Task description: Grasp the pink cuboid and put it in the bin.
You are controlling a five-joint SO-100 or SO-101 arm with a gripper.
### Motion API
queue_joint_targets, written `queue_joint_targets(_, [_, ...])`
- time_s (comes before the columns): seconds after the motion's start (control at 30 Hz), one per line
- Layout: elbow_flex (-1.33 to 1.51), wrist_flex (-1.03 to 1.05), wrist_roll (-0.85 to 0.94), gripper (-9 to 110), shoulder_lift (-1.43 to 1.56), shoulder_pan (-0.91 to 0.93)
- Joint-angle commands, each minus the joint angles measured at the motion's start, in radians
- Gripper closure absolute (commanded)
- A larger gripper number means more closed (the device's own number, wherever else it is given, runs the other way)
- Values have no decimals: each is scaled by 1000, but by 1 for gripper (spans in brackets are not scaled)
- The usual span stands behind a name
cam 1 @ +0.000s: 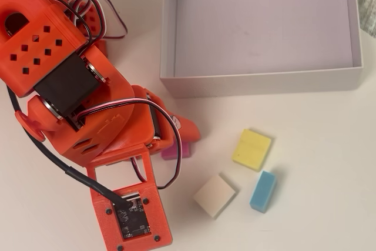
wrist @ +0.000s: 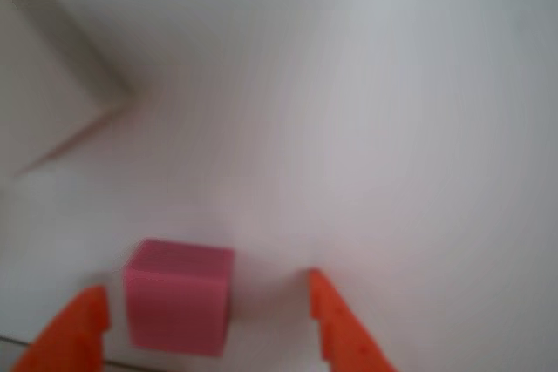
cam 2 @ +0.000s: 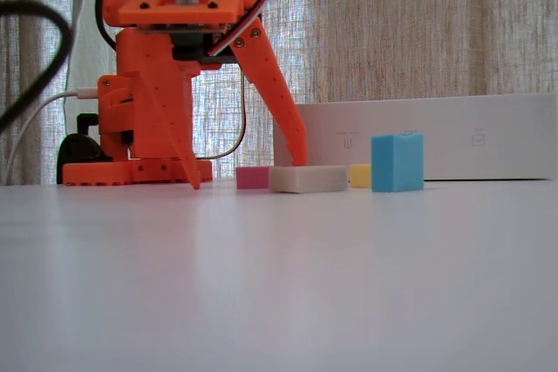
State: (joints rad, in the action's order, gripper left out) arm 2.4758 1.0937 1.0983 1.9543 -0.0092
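We found the gripper (wrist: 205, 315) lowered to the table with its two orange fingers spread wide, the pink cuboid (wrist: 179, 296) lying between them but not yet pinched. In the wrist view the block sat close to the left finger (wrist: 74, 328), with a clear gap to the right finger (wrist: 336, 328), so the straddle was off-centre. From the fixed view the fingertips reached down near the tabletop, with the pink cuboid (cam 2: 253, 177) resting flat on the surface between them. In the overhead view only a sliver of the pink cuboid (cam 1: 176, 151) showed beneath the arm. The bin (cam 1: 168, 39) stood empty and well apart from the block, beyond the arm. We judged the grasp not yet made. The chief risk was that closing from this offset would let the nearer finger meet the block first and push or twist it, giving a corner grip that could slip during the lift. A second risk lay in neighbours: the cream block (cam 1: 214, 195), the yellow block (cam 1: 252, 149) and the blue block (cam 1: 262, 191) sat near, and a swing towards the bin could brush them. A low carry might also strike the near wall of the bin.
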Motion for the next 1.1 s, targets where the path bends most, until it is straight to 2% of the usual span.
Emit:
queue_joint_targets(0.0, [11, -29, -8, 75, 0, 6])
queue_joint_targets(0.63, [81, 14, -11, 82, 57, -8])
queue_joint_targets(0.77, [97, 29, -11, 95, 72, -18])
queue_joint_targets(0.87, [106, 34, -11, 99, 75, -23])
queue_joint_targets(0.93, [110, 37, -11, 110, 81, -31])
queue_joint_targets(1.07, [110, 48, -11, 110, 95, -23])
